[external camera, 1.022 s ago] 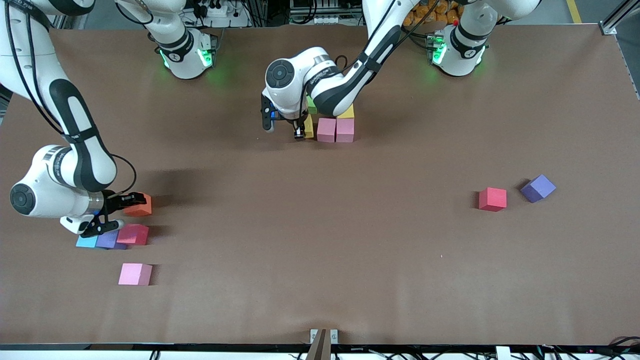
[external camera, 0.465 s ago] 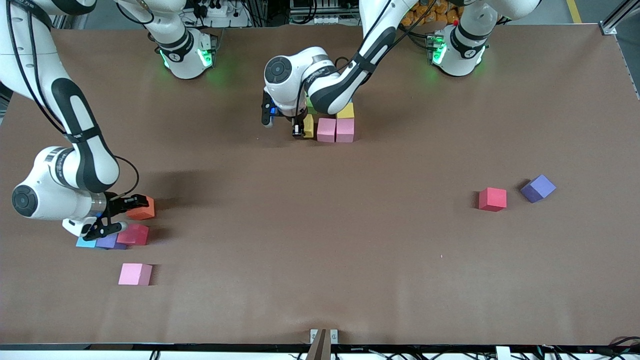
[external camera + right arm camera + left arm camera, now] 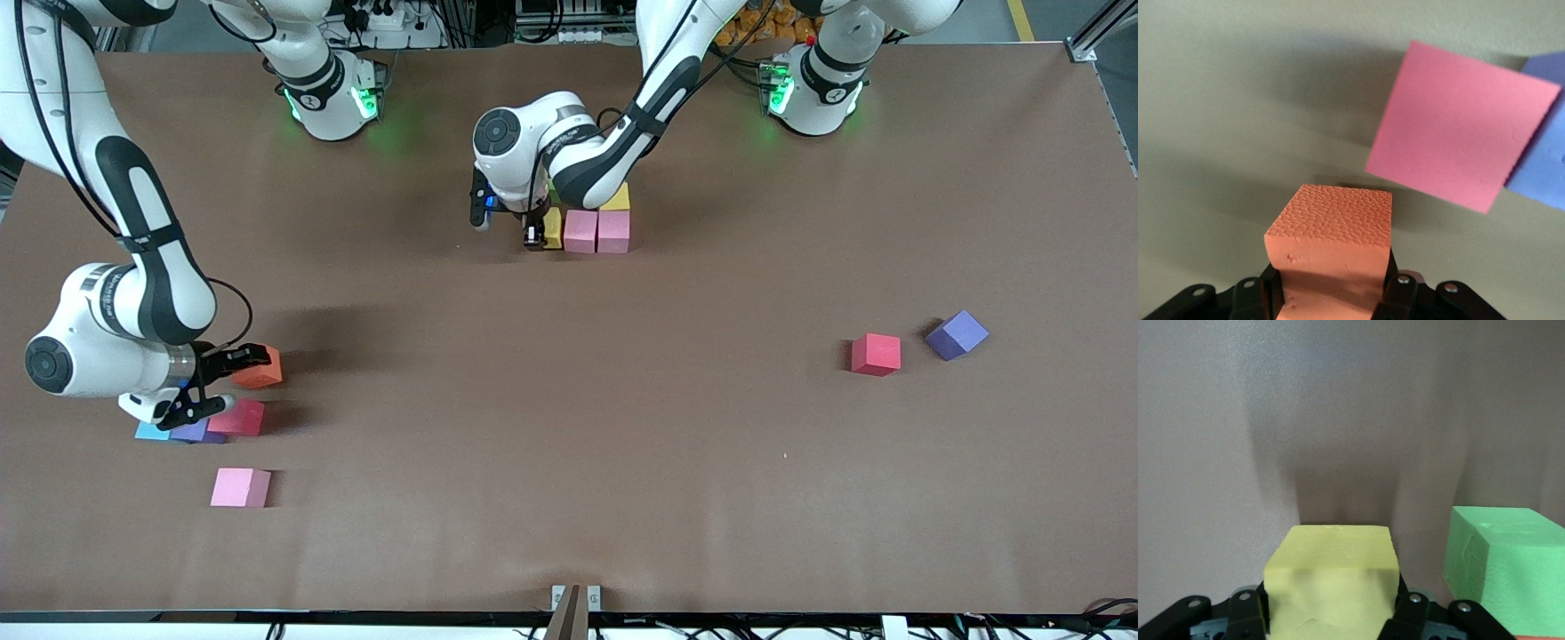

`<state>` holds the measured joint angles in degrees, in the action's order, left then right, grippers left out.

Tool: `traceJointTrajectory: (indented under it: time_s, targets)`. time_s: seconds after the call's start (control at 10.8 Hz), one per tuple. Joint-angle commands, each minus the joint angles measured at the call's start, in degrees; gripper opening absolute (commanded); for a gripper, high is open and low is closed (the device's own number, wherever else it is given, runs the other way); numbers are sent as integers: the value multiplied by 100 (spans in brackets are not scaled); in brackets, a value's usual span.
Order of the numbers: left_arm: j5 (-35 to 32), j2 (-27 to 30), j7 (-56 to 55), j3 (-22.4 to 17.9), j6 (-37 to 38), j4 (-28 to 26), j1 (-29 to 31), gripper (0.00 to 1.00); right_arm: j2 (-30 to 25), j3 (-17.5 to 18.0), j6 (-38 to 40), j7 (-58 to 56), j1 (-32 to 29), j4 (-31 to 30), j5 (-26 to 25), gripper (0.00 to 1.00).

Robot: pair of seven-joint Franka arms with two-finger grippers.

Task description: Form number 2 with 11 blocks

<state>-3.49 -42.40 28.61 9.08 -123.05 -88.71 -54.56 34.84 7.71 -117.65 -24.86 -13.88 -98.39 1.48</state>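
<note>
So you have a wide brown matte table [image 3: 569, 427] under both arms, with cables and green-lit arm bases along its top edge.

Count the small foam cubes you can see:
- Three pink ones: a pair of pink cubes [image 3: 597, 231] side by side in the cluster at mid-table, and a lone pink cube [image 3: 240, 487] toward the right arm's end.
- Two yellow: the yellow cube [image 3: 552, 228] touching that pair, and another yellow cube [image 3: 616, 197] just farther from the front camera than the pair.
- One green cube [image 3: 1501, 567], beside the held yellow one.
- Two red: a red cube [image 3: 876, 354] toward the left arm's end, and a red cube [image 3: 238, 417] near the lone pink one.
- Two purple: a purple cube [image 3: 957, 335] beside the first red, and a purple cube [image 3: 197, 432] touching the second.
- One light blue cube [image 3: 151, 432].
- One orange cube [image 3: 260, 368].

Your left gripper [image 3: 531, 233] is clamped on the first yellow cube, down at the pink pair. Your right gripper [image 3: 213, 384] is clamped on the orange cube, above the second red cube.
</note>
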Motion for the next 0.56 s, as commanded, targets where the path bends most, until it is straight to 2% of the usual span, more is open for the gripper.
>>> traceJointTrajectory:
  time_s: [0.0,0.46]
  targets:
    - [-178,-58,4,67,-132,-32,51,40,-100,-6,137,130,96,21,133,51]
    - [-178,-102,-13,67,-184,-58,42,41,-118,99,190,201,114,21,177,51]
